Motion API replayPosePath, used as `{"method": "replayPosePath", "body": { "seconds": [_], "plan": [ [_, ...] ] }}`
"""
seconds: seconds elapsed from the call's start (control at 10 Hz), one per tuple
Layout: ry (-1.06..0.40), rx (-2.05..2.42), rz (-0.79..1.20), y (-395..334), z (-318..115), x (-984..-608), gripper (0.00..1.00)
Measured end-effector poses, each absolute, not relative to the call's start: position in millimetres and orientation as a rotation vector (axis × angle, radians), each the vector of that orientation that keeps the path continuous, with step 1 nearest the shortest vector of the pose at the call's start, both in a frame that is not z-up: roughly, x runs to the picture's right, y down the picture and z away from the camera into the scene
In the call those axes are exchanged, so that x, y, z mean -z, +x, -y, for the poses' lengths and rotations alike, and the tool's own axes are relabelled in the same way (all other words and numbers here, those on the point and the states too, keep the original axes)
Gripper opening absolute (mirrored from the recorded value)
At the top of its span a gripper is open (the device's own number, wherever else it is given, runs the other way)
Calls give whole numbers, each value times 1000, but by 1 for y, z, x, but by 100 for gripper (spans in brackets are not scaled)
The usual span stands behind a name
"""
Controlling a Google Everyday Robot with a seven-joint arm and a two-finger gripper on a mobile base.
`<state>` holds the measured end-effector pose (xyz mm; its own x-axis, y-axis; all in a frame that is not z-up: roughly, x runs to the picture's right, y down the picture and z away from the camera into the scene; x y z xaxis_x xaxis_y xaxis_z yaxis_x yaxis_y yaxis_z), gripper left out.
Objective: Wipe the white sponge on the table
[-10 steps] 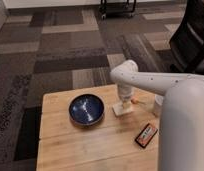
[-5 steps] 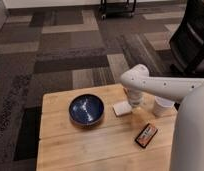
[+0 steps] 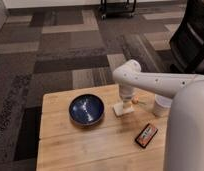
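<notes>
Where the white arm bends down over the counter (image 3: 85, 145), the gripper (image 3: 126, 103) points straight down onto the white sponge (image 3: 123, 109), which lies flat on the wood near the middle-right of the top; whether it is gripping the pad, pressing it or only hovering above it, I cannot tell. Just left of the sponge, apart from it, sits a blue bowl (image 3: 87, 110). A white cup (image 3: 162, 106) stands to the right, partly behind the arm. Nearer the front edge lies a dark-and-orange packet (image 3: 146, 135).
</notes>
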<state>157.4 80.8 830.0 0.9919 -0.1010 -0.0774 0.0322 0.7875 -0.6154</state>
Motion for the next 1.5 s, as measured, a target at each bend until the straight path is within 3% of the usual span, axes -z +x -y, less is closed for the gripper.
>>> {"method": "replayPosePath", "body": {
  "seconds": [0.3,1.2,1.5],
  "plan": [
    [-658,112,-62,147,-76,-842,0],
    [-796,14,-103,159,-172,-786,0],
    [-822,173,8,95,-190,-773,0]
  ]
}}
